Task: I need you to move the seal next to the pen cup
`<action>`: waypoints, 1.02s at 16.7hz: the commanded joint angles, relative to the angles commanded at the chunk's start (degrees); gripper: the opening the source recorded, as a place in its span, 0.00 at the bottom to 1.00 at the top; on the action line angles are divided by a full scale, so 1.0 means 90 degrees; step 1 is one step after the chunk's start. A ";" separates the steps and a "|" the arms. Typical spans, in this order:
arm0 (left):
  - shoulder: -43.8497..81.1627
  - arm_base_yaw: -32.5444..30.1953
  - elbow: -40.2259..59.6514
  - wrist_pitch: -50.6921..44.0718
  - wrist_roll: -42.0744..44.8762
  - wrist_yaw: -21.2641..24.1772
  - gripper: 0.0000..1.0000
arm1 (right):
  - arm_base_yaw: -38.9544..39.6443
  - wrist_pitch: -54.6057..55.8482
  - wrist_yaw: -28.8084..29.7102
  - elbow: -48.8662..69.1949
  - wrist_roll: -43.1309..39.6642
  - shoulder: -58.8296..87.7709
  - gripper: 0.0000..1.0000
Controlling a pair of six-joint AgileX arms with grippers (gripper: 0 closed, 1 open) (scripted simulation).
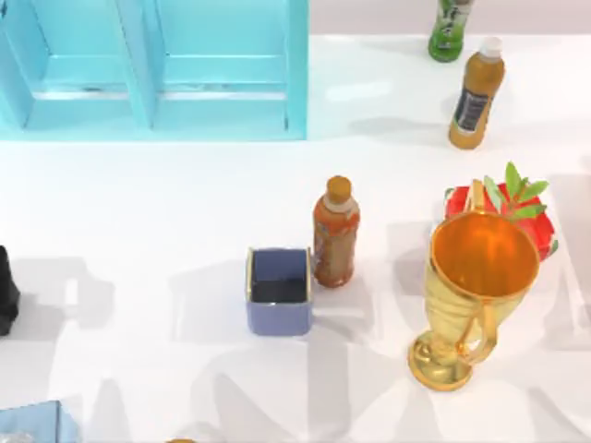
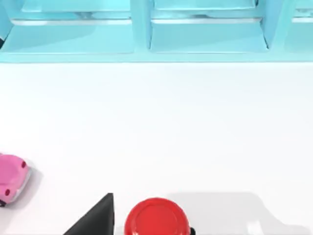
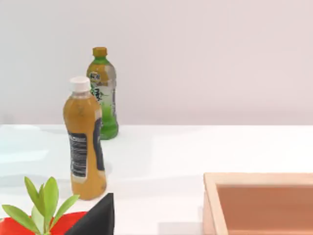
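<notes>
Seal (image 2: 156, 217) directly below left hand, untouched; fingers' state cannot tell. Cup (image 1: 279, 290) mid-table, right of left arm, awaiting seal beside it.

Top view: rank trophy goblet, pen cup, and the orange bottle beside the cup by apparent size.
1. Trophy goblet, clearly largest.
2. Pen cup and orange bottle look close, and the bottle stands foreshortened, so I won't rank them.

Three bottles (image 1: 335, 233), one pen cup (image 1: 279, 291), one goblet (image 1: 473, 295), one seal (image 2: 156, 218).
</notes>
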 joint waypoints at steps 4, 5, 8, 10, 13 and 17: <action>0.2079 0.0176 0.1730 -0.1564 0.0199 -0.0002 1.00 | 0.0000 0.0000 0.0000 0.0000 0.0000 0.0000 1.00; 0.2603 0.0218 0.2166 -0.1957 0.0251 -0.0001 1.00 | 0.0000 0.0000 0.0000 0.0000 0.0000 0.0000 1.00; 0.4113 0.0336 0.3426 -0.3092 0.0404 0.0005 1.00 | 0.0000 0.0000 0.0000 0.0000 0.0000 0.0000 1.00; 0.5039 0.0409 0.4194 -0.3789 0.0496 0.0007 1.00 | 0.0000 0.0000 0.0000 0.0000 0.0000 0.0000 1.00; 0.6246 0.0506 0.5180 -0.4695 0.0614 0.0008 1.00 | 0.0000 0.0000 0.0000 0.0000 0.0000 0.0000 1.00; 0.7329 0.0596 0.6080 -0.5531 0.0720 0.0007 1.00 | 0.0000 0.0000 0.0000 0.0000 0.0000 0.0000 1.00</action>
